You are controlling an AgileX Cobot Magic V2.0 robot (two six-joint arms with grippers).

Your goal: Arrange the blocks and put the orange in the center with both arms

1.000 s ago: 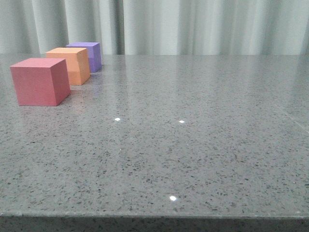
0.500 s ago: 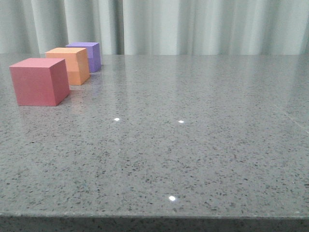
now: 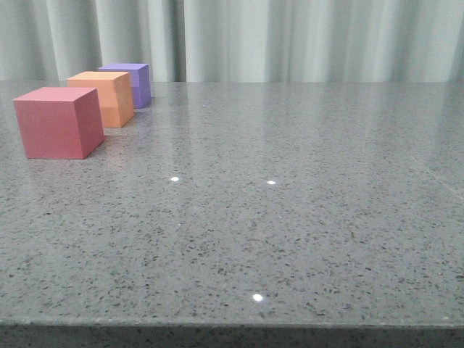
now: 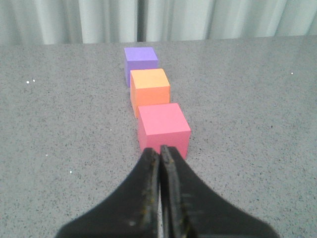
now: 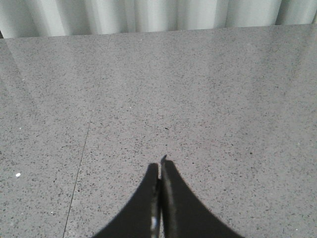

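Three cubes stand in a row at the table's left. The red-pink cube (image 3: 58, 122) is nearest, the orange cube (image 3: 104, 97) is in the middle, the purple cube (image 3: 132, 83) is farthest. The left wrist view shows the same row: red-pink (image 4: 163, 127), orange (image 4: 149, 89), purple (image 4: 141, 62). My left gripper (image 4: 159, 149) is shut and empty, its tips just short of the red-pink cube. My right gripper (image 5: 160, 166) is shut and empty over bare table. Neither gripper shows in the front view.
The grey speckled table (image 3: 290, 217) runs back to a pale curtain (image 3: 290, 36). Its front edge (image 3: 232, 325) is at the bottom of the front view. A thin seam (image 5: 79, 173) crosses the surface to one side of my right gripper.
The cubes sit a hair further left in the front view than a second ago; nothing else differs.
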